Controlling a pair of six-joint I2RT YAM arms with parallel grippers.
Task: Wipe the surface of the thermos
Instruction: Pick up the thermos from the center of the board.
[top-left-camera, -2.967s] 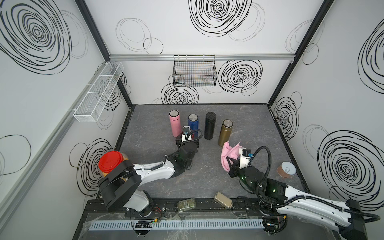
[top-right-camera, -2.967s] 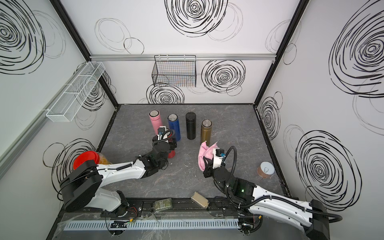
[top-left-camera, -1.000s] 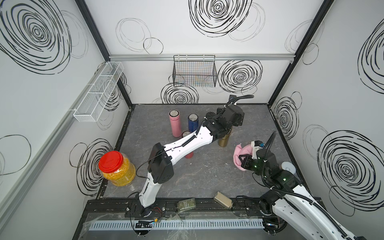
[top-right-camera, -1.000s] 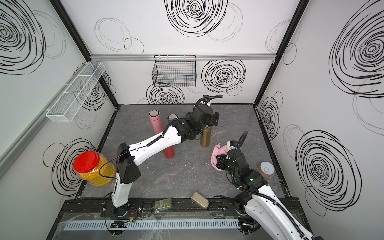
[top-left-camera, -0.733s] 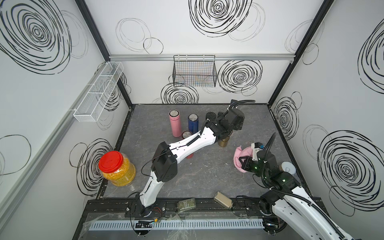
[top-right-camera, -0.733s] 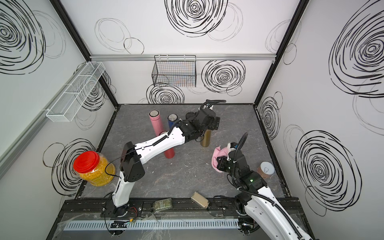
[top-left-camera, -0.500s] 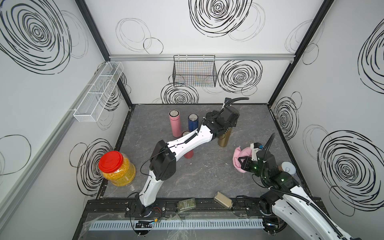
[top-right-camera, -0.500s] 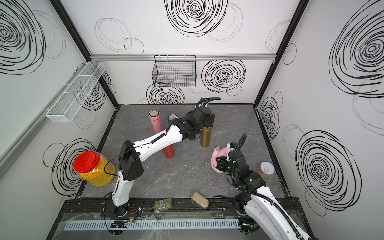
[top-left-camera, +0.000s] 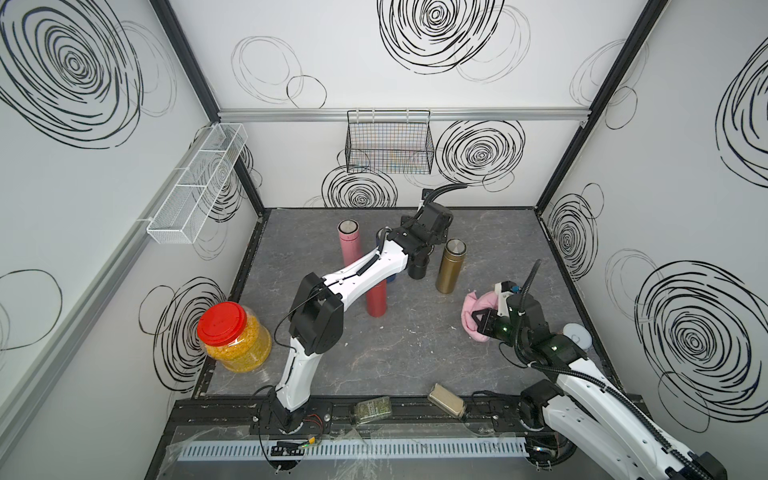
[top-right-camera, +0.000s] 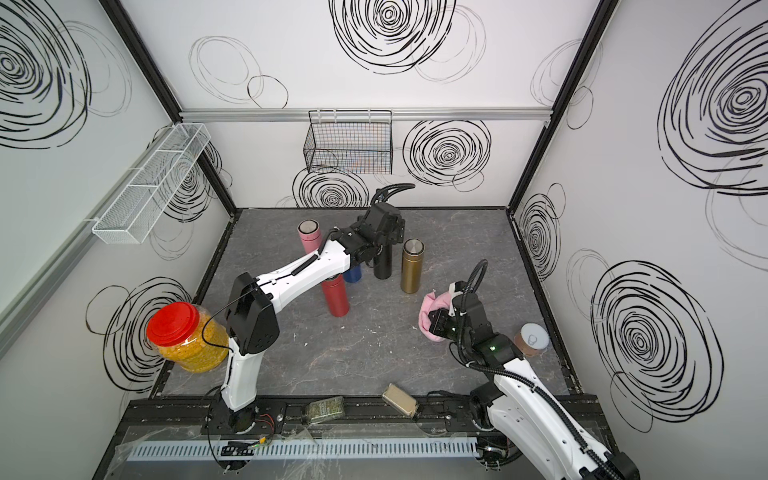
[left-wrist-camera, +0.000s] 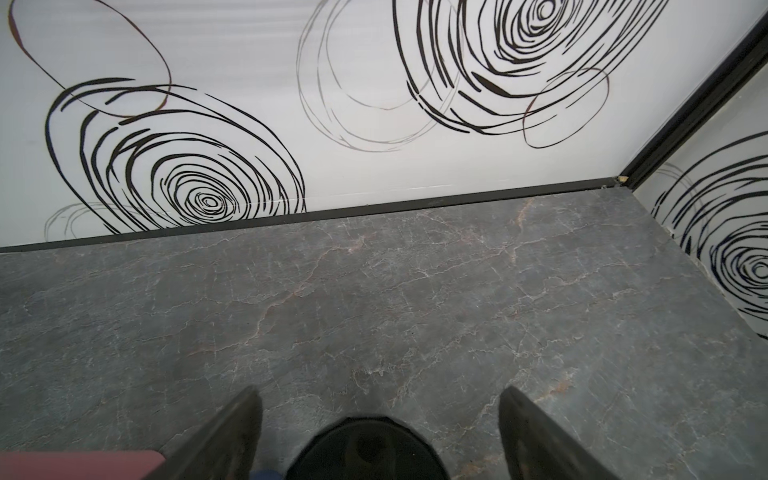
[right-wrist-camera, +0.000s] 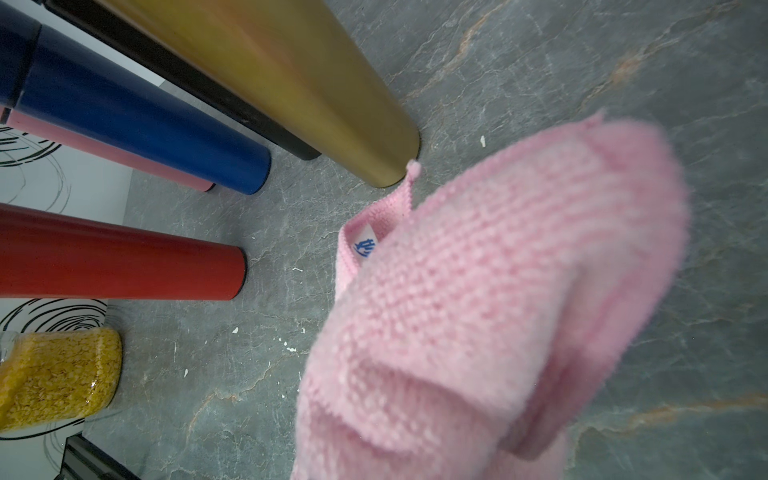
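Note:
Several thermoses stand upright at mid-table: pink (top-left-camera: 349, 245), blue (top-right-camera: 353, 274), black (top-left-camera: 417, 270), gold (top-left-camera: 451, 266) and, nearer the front, red (top-left-camera: 376, 301). My left gripper (left-wrist-camera: 379, 395) hovers open over the black thermos (left-wrist-camera: 365, 453). Its fingers (left-wrist-camera: 245, 415) stand wide on either side of the cap with a gap on both sides. At the right, my right gripper (top-left-camera: 478, 324) is shut on a bunched pink cloth (right-wrist-camera: 498, 291). The cloth (top-right-camera: 430, 309) hangs clear of the gold thermos (right-wrist-camera: 291, 62) and hides the right fingers in the right wrist view.
A jar with a red lid (top-left-camera: 232, 336) stands at the front left. A small round tin (top-right-camera: 534, 338) lies by the right wall. A tan block (top-left-camera: 446, 403) and a small glass jar (top-left-camera: 372, 409) lie on the front rail. A wire basket (top-left-camera: 388, 143) hangs on the back wall.
My left arm swung up from the red thermos to the back row and settled over the black thermos, still open. My right arm drew back right with the cloth and has since held still.

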